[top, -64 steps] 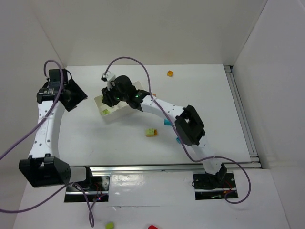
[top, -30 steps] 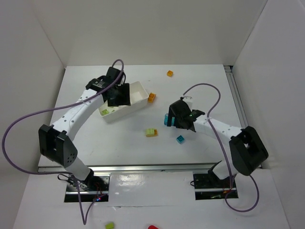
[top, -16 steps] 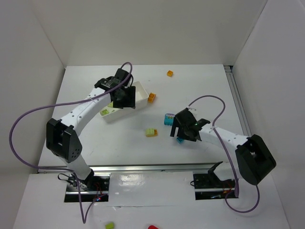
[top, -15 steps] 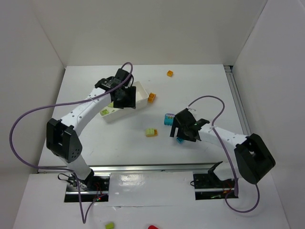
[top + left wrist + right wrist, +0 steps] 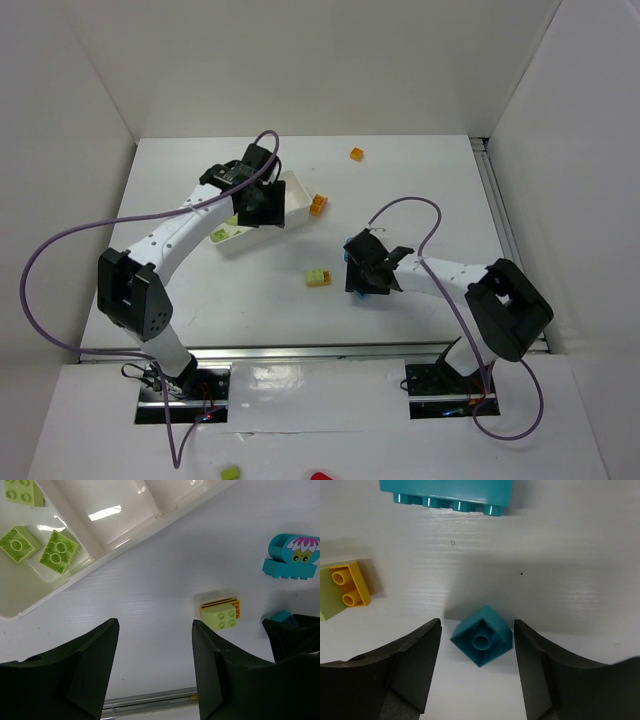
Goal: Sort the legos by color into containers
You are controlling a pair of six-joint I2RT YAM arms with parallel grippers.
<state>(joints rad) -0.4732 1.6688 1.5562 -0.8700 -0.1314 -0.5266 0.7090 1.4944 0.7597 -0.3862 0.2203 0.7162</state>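
Note:
A small cyan brick (image 5: 482,636) lies upside down on the table between the open fingers of my right gripper (image 5: 477,645), which is down around it. The large cyan block with the printed picture (image 5: 292,555) lies just beyond it. A lime green brick stacked on an orange one (image 5: 318,277) lies to the left. The white three-compartment tray (image 5: 290,187) holds three lime green bricks (image 5: 59,551) in one end compartment; the other two show empty. My left gripper (image 5: 262,205) is open and empty above the tray's near edge.
Two orange bricks lie on the table, one (image 5: 318,205) beside the tray's right end, one (image 5: 357,154) near the back. A metal rail (image 5: 510,230) runs along the table's right edge. White walls enclose the table on three sides.
My right gripper has swung left and now straddles the small cyan brick. The left arm has stayed over the tray since half a second ago.

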